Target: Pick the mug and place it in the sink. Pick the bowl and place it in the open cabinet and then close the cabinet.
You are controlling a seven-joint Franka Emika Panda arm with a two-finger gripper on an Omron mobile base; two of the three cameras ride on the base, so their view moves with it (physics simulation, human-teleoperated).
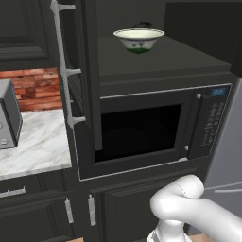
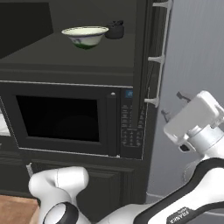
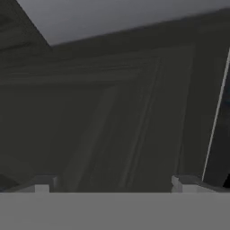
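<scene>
showing, largest first, the cabinet with its two panelled doors swung open, one edge-on at upper centre-left of the left base view and the other at upper right of the right base view; long silver bar handle running down each door's outer face. below the open shelf, at frame centre, a built-in microwave with dark window. marble counter at middle left, brick backsplash above it. white arm rising from the lower edge, hand at centre right of the right base view beside the right door. gripper spread wide and empty, fingertips at the bottom corners of the hand view, facing a dark panelled surface, judged to be a door. bowl resting upright on the cabinet shelf, top centre. a small dark object just behind the bowl, too indistinct to name. bowl placement judged done; closing the doors judged the remaining step. mug and sink stage not checkable here.
</scene>
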